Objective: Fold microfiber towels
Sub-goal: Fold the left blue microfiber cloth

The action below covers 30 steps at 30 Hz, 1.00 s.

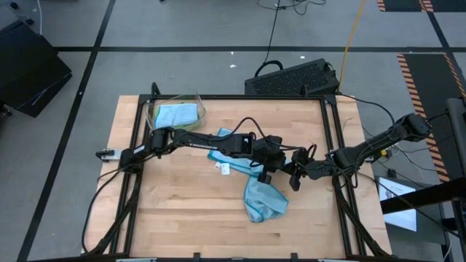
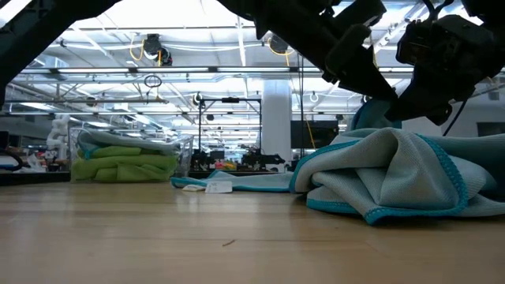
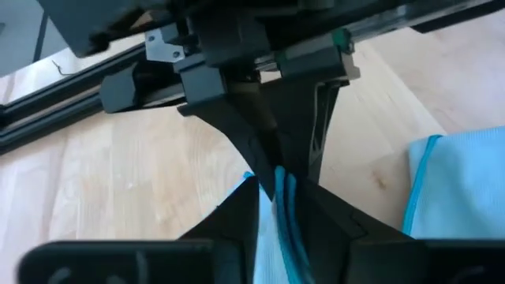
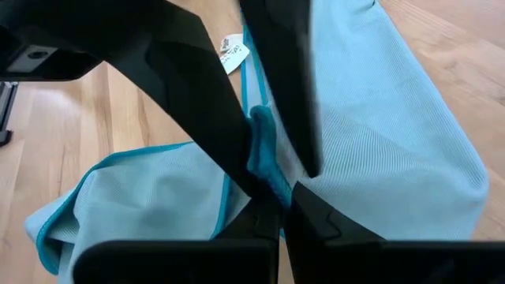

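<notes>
At the far left corner of the pale, planked wooden tabletop [image 1: 182, 211] stands a clear plastic bin [image 1: 175, 113] with thin glossy walls; from above a flat light blue folded cloth [image 1: 177, 114] shows in it, and from table height soft lime green cloths [image 2: 122, 166] are stacked under that. Moving right, the left arm reaches across the middle of the tabletop over one end of a light blue towel [image 1: 222, 138], of which only a flat edge shows beside the arm, with a small white tag [image 1: 223, 168] lying on the wood just beside it. The left gripper [image 3: 278, 183] has its dark, tapered fingers nearly together, pinched on a thin fold of the same light blue towel with a darker teal stitched hem. That loose towel [image 1: 263, 200] hangs down and lies crumpled in soft rounded folds on the tabletop right of centre, its fine ribbed microfiber weave plain in the right wrist view. Just to the right, the right gripper [image 4: 272, 189] is clamped tight on a bunched teal-edged hem of the same towel, the two grippers close together above the heap.
</notes>
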Motion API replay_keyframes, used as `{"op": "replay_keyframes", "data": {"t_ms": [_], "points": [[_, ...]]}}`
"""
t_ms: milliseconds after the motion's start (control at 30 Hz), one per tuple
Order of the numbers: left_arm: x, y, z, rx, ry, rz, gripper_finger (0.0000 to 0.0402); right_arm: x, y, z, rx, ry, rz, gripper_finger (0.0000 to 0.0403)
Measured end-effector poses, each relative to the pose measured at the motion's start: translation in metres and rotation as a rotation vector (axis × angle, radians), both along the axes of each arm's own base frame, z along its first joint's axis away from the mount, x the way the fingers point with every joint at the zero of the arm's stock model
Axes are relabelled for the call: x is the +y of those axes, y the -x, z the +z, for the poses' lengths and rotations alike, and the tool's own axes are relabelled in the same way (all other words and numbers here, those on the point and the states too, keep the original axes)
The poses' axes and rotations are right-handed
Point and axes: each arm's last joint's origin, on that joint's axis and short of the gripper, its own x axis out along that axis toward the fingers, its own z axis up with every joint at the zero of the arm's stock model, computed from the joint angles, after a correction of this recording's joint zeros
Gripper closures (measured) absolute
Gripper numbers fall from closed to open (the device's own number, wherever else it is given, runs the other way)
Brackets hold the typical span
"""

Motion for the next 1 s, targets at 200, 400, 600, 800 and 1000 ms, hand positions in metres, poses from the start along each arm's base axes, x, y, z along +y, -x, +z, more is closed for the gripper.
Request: {"op": "replay_keyframes", "data": {"t_ms": [200, 400, 600, 800, 1000], "points": [[-0.001, 0.002, -0.002, 0.029, 0.036, -0.01, 0.0391, 0.0, 0.0, 0.0, 0.0, 0.0, 0.0, 0.0402], [-0.002, 0.006, 0.0, 0.068, 0.051, 0.063, 0.0396, 0.0, 0.0, 0.0, -0.006, -0.037, -0.021, 0.0362], [0.006, 0.018, 0.03, 0.048, 0.082, 0.152, 0.0398, -0.001, 0.008, 0.011, -0.034, -0.081, 0.069, 0.026], [0.015, 0.03, 0.051, 0.058, 0.109, 0.193, 0.0399, -0.007, 0.024, 0.02, 0.049, -0.038, 0.087, 0.0165], [0.028, 0.032, 0.049, 0.077, 0.117, 0.227, 0.04, -0.006, 0.021, 0.004, 0.165, 0.05, 0.123, 0.0132]]}}
